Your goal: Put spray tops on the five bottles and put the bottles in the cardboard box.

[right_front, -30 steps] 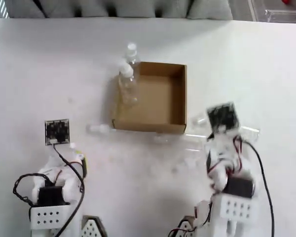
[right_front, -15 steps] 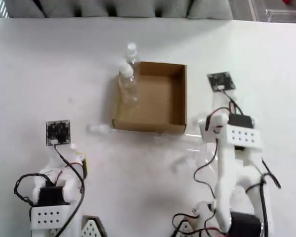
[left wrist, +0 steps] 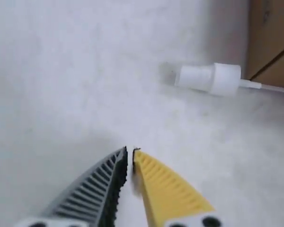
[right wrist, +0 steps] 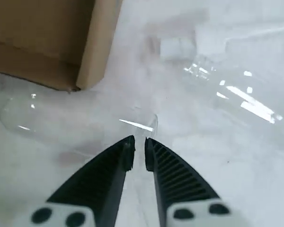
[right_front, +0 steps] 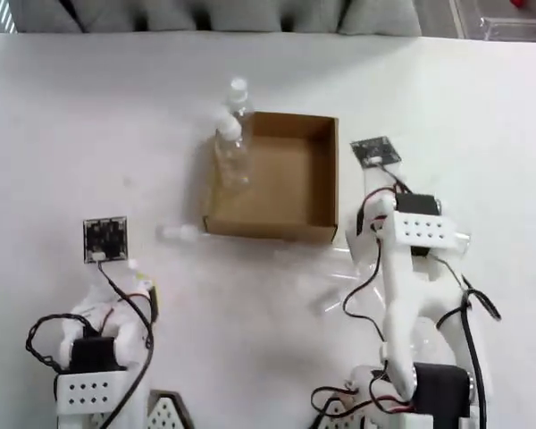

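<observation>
Clear bottle (right wrist: 47, 118) lies by right gripper (right wrist: 136, 144), jaws almost together, empty; descending thus risks nudging it into a roll.

- The left pincer (left wrist: 131, 156) stood low over the white tabletop (left wrist: 61, 71), with its tips close together and nothing between them.
- One finger (left wrist: 97, 189) was grey and the other finger (left wrist: 168, 194) was yellow, both with ribbed inner faces.
- A white spray top (left wrist: 209, 78) lay on its side on the tabletop, well apart from the pincer.
- Its thin tube (left wrist: 274, 87) pointed along the foot of the cardboard box (left wrist: 270, 38), which stood just beside it.
</observation>
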